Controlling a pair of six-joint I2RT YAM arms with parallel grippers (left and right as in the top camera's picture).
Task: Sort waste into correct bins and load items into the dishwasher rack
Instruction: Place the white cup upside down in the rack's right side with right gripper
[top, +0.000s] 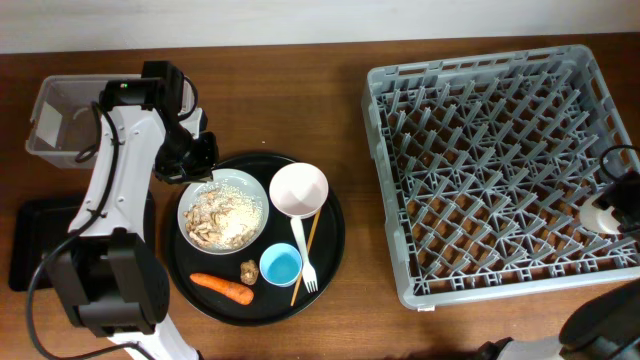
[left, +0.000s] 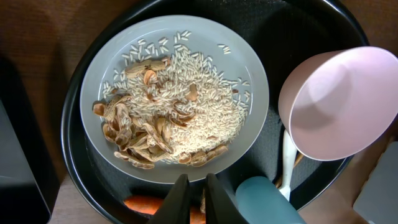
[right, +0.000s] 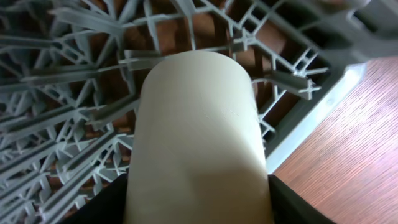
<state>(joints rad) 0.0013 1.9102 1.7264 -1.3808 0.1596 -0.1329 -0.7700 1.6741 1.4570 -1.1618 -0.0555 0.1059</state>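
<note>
Loading step: right gripper (top: 604, 214) straddling white cup (right: 199, 137) in dishwasher rack (top: 470, 120), grip unclear; left gripper (left: 193, 198) hovering closed, empty. Next: releasing cup cleanly.

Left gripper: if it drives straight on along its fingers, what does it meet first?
Probably the white plate, landing in its food scraps; the shut left gripper points down at it. Height above it is unclear.
</note>
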